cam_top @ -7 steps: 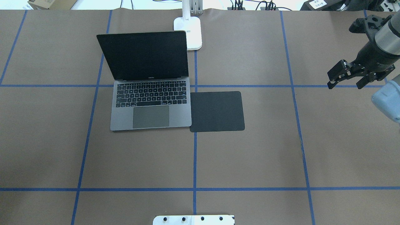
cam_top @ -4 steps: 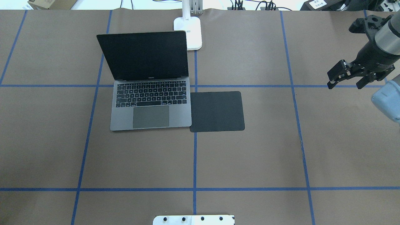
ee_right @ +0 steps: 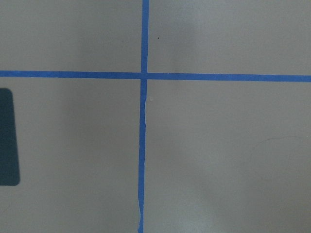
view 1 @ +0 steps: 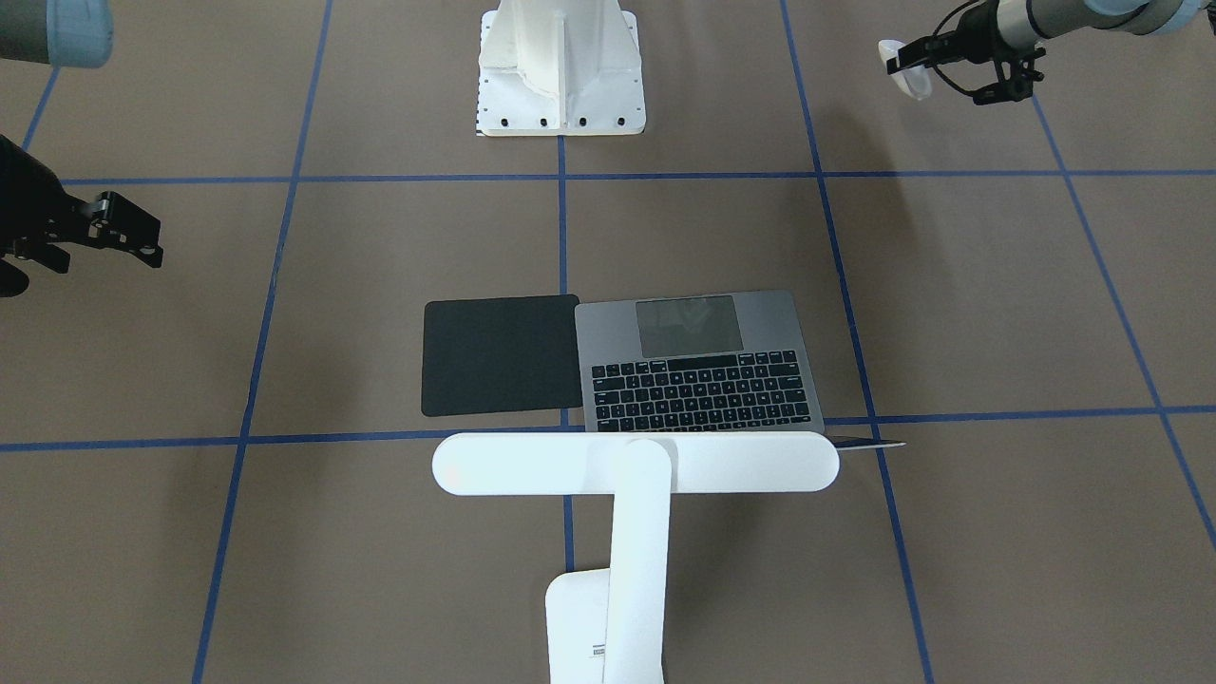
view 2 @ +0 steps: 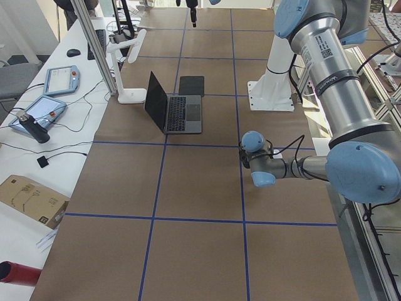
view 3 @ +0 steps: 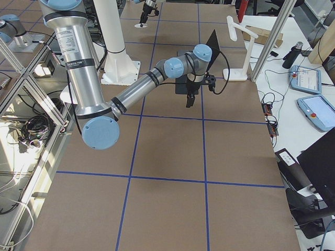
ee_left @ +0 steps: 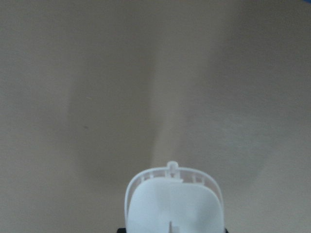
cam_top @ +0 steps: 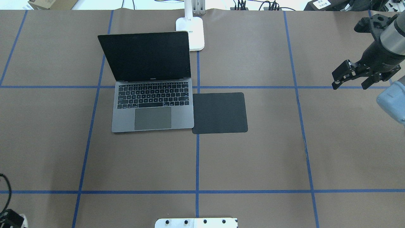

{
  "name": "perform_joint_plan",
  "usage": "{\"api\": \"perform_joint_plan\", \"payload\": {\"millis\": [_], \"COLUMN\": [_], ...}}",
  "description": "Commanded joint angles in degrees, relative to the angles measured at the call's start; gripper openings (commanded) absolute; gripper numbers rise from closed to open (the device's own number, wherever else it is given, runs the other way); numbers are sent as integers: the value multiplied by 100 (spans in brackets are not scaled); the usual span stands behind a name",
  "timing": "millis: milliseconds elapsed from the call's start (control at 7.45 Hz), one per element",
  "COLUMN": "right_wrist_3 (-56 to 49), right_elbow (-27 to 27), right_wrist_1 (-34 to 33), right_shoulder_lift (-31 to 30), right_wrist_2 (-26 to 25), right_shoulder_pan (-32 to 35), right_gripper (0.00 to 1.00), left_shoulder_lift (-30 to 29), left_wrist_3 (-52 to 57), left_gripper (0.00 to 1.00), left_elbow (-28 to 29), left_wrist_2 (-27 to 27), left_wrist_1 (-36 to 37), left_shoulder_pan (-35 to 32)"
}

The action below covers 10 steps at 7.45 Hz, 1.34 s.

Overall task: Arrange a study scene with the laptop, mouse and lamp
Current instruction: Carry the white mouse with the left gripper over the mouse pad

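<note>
The laptop [cam_top: 152,104] lies open left of centre, its dark screen towards the far edge. It also shows in the front view [view 1: 698,366]. The white lamp [view 1: 635,464] stands behind it, its base [cam_top: 193,33] at the far edge. My left gripper [view 1: 910,65] is shut on the white mouse [view 1: 912,85] and holds it above the table at my near left. The mouse's top shows at the bottom of the left wrist view [ee_left: 172,204]. My right gripper [cam_top: 349,83] hangs open and empty over the far right of the table.
A square black mat [cam_top: 220,113] lies against the laptop's right side. The white bolted pedestal [view 1: 560,66] stands at my near edge. Blue tape lines grid the brown table. Tablets and cables lie beyond the far edge [view 2: 47,106].
My left gripper has come into the overhead view at the bottom left corner. The right gripper has barely moved. Laptop, mat and lamp have not moved.
</note>
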Motion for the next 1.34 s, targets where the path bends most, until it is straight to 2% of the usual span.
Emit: {"api": "perform_joint_plan", "payload": {"millis": [0, 268, 402, 805, 939, 1207], "right_wrist_3": [-47, -47, -38, -38, -38, -29], "right_elbow": [-39, -100, -118, -118, -127, -197], "right_wrist_1": [3, 3, 3, 3, 3, 3], "right_shoulder_lift": [-32, -15, -23, -85, -76, -50], "right_wrist_2": [-31, -57, -92, -233, -233, -233], "right_shoulder_pan": [4, 4, 4, 21, 13, 21], "right_gripper": [100, 100, 100, 100, 100, 100], "left_shoulder_lift": [-2248, -4341, -5335, -7719, -8292, -9050], "left_wrist_3": [14, 58, 58, 58, 198, 1040], "left_gripper": [17, 17, 17, 17, 17, 18], "left_elbow": [-840, -649, -160, 2287, 2940, 4066], "left_wrist_2": [-70, -167, -115, 367, 526, 1261], "left_wrist_1": [3402, 5560, 6153, 6229, 6221, 6221], "left_shoulder_pan": [-751, -1113, -1140, -1106, -1106, -914]}}
